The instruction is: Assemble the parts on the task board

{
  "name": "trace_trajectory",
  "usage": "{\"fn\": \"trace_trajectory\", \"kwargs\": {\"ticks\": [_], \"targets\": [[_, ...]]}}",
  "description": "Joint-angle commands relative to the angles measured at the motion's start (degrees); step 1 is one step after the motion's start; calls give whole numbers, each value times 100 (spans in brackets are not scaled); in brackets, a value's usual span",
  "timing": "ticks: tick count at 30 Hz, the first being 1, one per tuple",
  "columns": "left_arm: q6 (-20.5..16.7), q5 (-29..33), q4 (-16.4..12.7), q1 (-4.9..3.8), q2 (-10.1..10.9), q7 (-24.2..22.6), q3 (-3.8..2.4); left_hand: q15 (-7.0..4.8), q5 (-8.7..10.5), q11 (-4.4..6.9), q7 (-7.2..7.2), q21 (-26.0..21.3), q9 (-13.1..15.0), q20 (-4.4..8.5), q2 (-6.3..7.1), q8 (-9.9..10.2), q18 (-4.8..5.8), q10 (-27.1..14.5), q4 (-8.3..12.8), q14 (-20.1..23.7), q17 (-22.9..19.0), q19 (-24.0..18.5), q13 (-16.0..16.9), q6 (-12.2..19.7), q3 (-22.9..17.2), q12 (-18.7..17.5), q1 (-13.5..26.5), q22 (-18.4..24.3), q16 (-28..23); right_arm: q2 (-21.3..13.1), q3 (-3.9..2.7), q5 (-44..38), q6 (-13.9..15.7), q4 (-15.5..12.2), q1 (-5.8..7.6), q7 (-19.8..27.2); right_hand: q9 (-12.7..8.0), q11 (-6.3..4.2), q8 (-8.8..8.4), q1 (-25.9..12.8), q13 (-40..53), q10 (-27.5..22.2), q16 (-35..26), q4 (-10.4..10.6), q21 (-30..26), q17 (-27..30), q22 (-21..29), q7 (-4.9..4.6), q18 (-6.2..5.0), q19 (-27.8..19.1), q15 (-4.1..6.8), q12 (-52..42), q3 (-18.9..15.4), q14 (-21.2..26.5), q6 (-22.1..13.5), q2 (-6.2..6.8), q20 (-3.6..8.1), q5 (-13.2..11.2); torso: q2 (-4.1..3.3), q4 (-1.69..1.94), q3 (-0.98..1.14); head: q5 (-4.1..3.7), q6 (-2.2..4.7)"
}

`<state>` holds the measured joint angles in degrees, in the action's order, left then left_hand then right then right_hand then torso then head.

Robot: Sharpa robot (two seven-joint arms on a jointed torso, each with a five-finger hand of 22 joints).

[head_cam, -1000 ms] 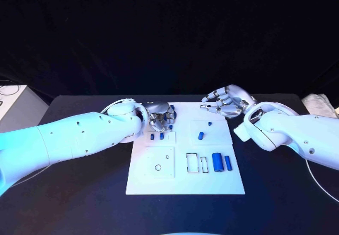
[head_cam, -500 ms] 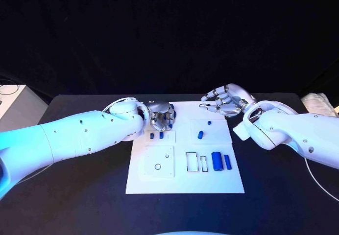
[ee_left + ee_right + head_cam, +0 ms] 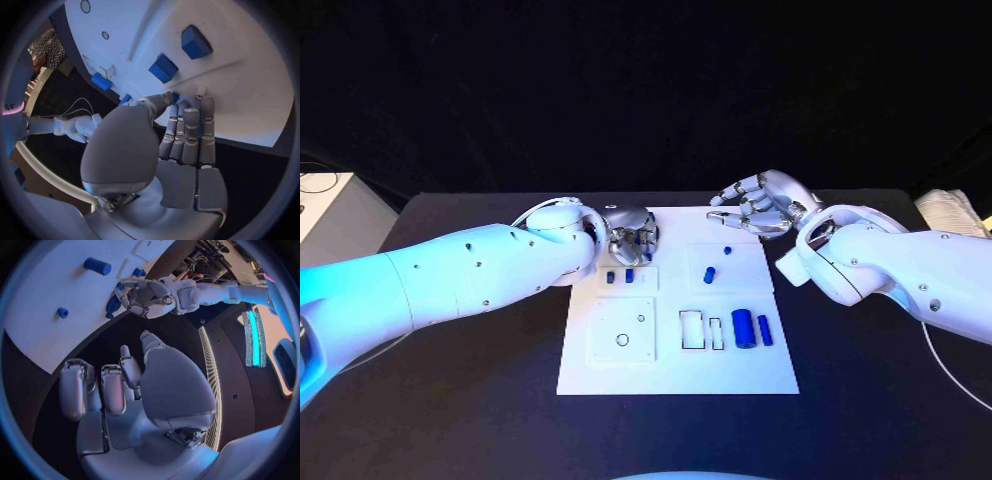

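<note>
The task board (image 3: 678, 345) is lying in the middle of the black table (image 3: 459, 400), and most of the assembly is looking unfinished; I am judging the work to be at an early stage.

The left hand (image 3: 629, 241) is working at the board's 11 o'clock corner; its fingers (image 3: 187, 131) are lying close together with their tips down on the white surface, and a small blue part (image 3: 174, 97) is peeking out between thumb and fingertips; it is looking like a pinch, though I cannot tell for sure whether the part is truly being held or only touched.

The right hand (image 3: 759, 206) is hovering near the board's 1 o'clock corner, fingertips over the board; its fingers (image 3: 76, 390) are curling loosely with gaps between them and are gripping nothing.

Two short blue pieces (image 3: 619, 277) are standing just toward 6 o'clock of the left hand; a small blue peg (image 3: 710, 275) is sitting near the board's centre toward 1 o'clock; a broad blue cylinder (image 3: 743, 329) and a slimmer blue bar (image 3: 764, 329) are lying side by side at about 4 o'clock, just beside two outlined rectangular slots (image 3: 701, 331) which are appearing unfilled; the round holes (image 3: 623, 340) at 8 o'clock are also appearing open.

So several parts are probably waiting to be seated, these loose cylinders among them.
</note>
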<state>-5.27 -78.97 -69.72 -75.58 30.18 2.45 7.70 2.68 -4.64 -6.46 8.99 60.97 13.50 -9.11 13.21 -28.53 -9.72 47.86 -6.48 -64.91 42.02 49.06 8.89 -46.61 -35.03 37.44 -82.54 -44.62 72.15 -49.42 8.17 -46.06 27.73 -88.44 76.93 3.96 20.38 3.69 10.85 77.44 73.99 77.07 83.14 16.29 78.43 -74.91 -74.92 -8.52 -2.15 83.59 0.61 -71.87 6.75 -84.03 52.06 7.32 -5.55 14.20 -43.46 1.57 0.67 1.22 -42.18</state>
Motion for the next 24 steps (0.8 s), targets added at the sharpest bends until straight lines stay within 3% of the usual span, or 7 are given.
{"fn": "trace_trajectory", "kwargs": {"ticks": [1,9,24], "targets": [[208,57,-9,32,-30,-33,12,2,29,-9,16,30,-15,44,19,41,-77,34,28,-9,-44,-4,-42,-38,-26,-60,71,-15,34,-1,-2,-30,-51,-16,-1,45,5,-2,31,-11,5,-4,-5,0,29,-235,-691,-4,-82,-7,-3,-2,34,-280,-23,-26,4,30,1,3,2,-9,0],[280,62,9,43,-37,-7,13,18,29,-27,30,47,-23,34,13,86,-76,26,61,8,-94,-21,-100,-69,-48,-155,84,-34,43,-8,-2,-32,-51,-21,-1,44,5,-2,31,-11,5,-4,-5,0,29,-235,-691,-4,-82,-7,-3,-2,34,-280,-23,-26,4,30,3,1,3,-11,-7],[331,33,33,49,-43,71,13,-68,26,72,3,313,-3,92,-197,172,-53,417,355,-186,38,111,-171,-315,-219,-202,-33,-309,239,-15,-2,-37,-51,-25,-1,41,8,-4,37,-17,7,6,-8,2,29,-233,-693,-1,-81,-3,-1,-7,41,-282,-15,-24,6,34,5,3,-1,-20,-22]]}}
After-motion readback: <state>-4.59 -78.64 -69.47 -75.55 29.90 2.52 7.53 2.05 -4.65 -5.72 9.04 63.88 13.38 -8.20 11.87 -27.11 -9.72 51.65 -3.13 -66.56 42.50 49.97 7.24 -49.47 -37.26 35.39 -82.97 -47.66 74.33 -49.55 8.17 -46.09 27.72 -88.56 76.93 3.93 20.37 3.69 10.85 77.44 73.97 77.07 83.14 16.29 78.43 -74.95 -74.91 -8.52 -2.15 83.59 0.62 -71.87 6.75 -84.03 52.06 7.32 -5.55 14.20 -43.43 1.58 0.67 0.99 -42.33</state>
